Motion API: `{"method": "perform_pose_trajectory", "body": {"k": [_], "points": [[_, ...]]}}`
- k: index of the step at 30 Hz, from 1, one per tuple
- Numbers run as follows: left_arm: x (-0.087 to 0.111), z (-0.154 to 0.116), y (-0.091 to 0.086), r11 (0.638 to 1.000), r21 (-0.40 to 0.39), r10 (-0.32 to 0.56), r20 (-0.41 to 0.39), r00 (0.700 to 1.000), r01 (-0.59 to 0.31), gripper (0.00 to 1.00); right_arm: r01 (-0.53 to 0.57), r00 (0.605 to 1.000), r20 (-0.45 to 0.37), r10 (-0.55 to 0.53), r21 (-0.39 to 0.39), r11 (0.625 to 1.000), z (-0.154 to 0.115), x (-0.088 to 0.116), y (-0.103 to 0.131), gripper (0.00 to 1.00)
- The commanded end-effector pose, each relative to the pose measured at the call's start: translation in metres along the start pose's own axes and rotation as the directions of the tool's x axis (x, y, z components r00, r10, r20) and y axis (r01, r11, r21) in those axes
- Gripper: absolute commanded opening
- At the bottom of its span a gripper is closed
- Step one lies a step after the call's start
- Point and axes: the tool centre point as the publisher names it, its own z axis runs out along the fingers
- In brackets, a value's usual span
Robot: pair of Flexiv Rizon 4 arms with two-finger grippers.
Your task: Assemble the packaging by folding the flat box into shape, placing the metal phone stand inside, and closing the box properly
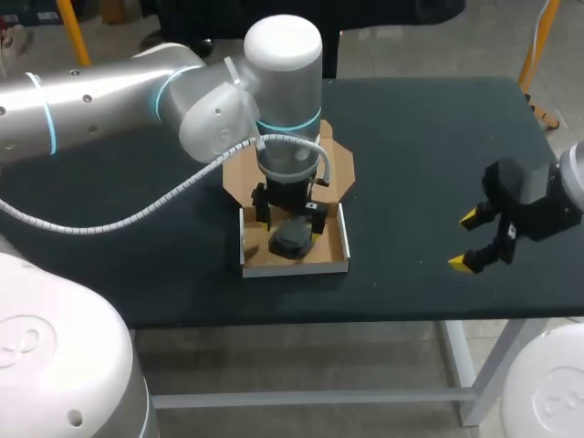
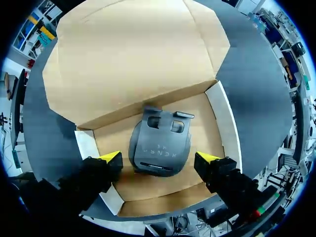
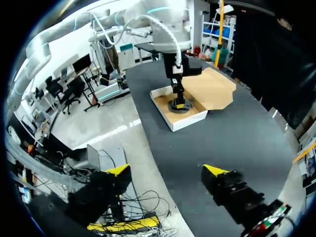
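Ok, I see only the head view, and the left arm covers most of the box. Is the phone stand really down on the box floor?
Observer: Yes. In the left wrist view the phone stand lies flat on the floor of the box, inside its walls.
Operator: Do the left jaws hold it?
Observer: No. They are open, with one yellow tip at each side of the stand and a gap on both sides.
Operator: And the lid?
Observer: The lid lies open beyond the stand, with nothing on it.
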Motion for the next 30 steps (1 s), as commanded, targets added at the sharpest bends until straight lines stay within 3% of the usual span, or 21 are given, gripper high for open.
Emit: {"method": "perform_pose_trajectory", "body": {"k": [1,9,17,21,30], "points": [[0.001,0.000,0.000,1.000,0.000,-0.001,0.006,1.000,0.001,1.00,0.002,1.000,0.026,-0.002,0.002,1.000,0.002,0.006,-0.001,1.00],[0.001,0.000,0.000,1.000,0.000,-0.001,0.006,1.000,0.001,1.00,0.002,1.000,0.026,-0.002,0.002,1.000,0.002,0.006,-0.001,1.00],[-0.006,-0.004,0.000,0.982,-0.023,-0.190,-0.002,0.982,0.190,1.00,0.002,1.000,0.026,-0.002,0.002,1.000,0.002,0.006,-0.001,1.00],[-0.005,-0.003,0.003,0.975,-0.035,-0.222,-0.031,0.975,0.221,1.00,0.002,1.000,0.026,-0.002,0.002,1.000,0.002,0.006,-0.001,1.00],[0.006,0.007,0.018,0.967,-0.029,-0.254,0.004,0.967,0.254,1.00,0.002,1.000,0.026,-0.002,0.002,1.000,0.002,0.006,-0.001,1.00]]}}
